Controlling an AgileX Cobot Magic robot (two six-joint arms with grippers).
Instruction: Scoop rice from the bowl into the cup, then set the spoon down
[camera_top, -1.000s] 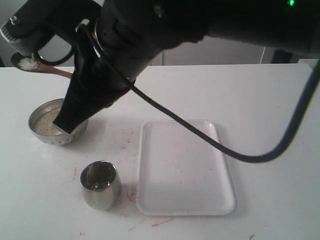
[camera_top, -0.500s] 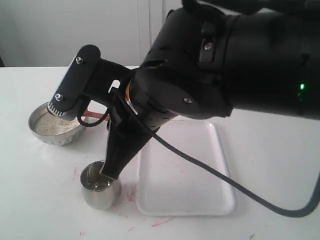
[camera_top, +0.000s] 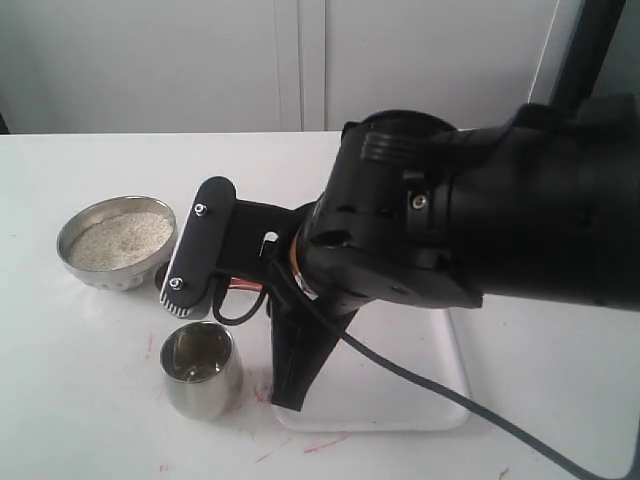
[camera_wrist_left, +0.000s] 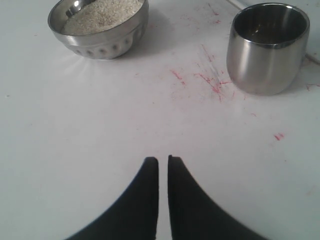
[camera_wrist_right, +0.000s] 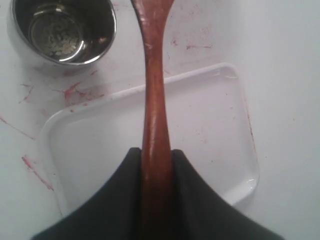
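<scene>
Holding, R gripper: jaws narrowed onto the spoon; we see its handle pinched betw. the two black fingers.
Spoon axis: long axis runs straight out from the jaws, across the tray and over its edge, passing just beside the cup. The head end is cut off by the frame, so we cannot tell if it is loaded.
Tray: white, flat, bare where visible; it lies directly under the R gripper and most of the handle.
Bowl: upright at the far left in ext. view, well apart from the R gripper; rice sits near its rim.
Cup: upright, betw. bowl and tray, touching neither; only a thin scatter of grains at its bottom.
L gripper: jaws nearly together, thin slit, holding nothing; it sits low over the bare table, facing bowl and cup, both apart from it.
Nearer arm: R, which has the spoon; we judge L has no part in the next move.
Step (judged): we cannot tell whether a tip into the cup, another scoop or the set-down comes next.
Key relation (judged): tray lies straight below the handle and in line w/ it, so a set-down would need no turning; a tip into the cup would need the head over the cup, w/ a small shift toward it and a turn.
</scene>
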